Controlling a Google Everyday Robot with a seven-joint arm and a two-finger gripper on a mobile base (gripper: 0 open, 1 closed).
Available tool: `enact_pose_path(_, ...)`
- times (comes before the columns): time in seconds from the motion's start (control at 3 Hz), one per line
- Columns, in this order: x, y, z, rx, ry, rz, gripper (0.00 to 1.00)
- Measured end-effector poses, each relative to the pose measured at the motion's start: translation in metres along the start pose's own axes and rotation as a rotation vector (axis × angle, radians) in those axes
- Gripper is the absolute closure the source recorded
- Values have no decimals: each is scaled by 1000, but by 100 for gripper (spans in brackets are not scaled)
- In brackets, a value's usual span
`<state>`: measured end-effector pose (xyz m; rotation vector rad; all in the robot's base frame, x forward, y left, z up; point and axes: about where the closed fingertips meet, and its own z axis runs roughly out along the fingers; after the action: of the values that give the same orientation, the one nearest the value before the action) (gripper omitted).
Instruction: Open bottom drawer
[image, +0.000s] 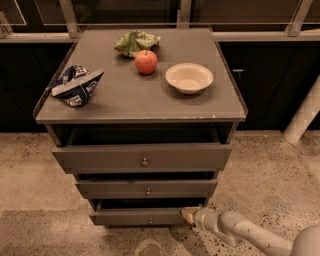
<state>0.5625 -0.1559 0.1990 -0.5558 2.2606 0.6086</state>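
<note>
A grey-brown cabinet has three drawers. The bottom drawer (135, 217) is the narrowest front, with a small round metal knob (150, 220), low in the view. My gripper (189, 215) comes in from the lower right on a white arm. Its tip is at the right end of the bottom drawer front, right of the knob. The top drawer (142, 157) and middle drawer (145, 188) stand out less than the bottom one.
On the cabinet top (125, 95) lie a red apple (146, 62), a white bowl (189, 77), a green bag (136, 42) and a blue-white chip bag (75, 86). A white post (303, 116) stands at the right. Speckled floor surrounds the cabinet.
</note>
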Motion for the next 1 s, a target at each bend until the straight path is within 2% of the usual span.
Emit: enact_pose_path(1.0, -9, 2, -1, -5, 2, -6, 100)
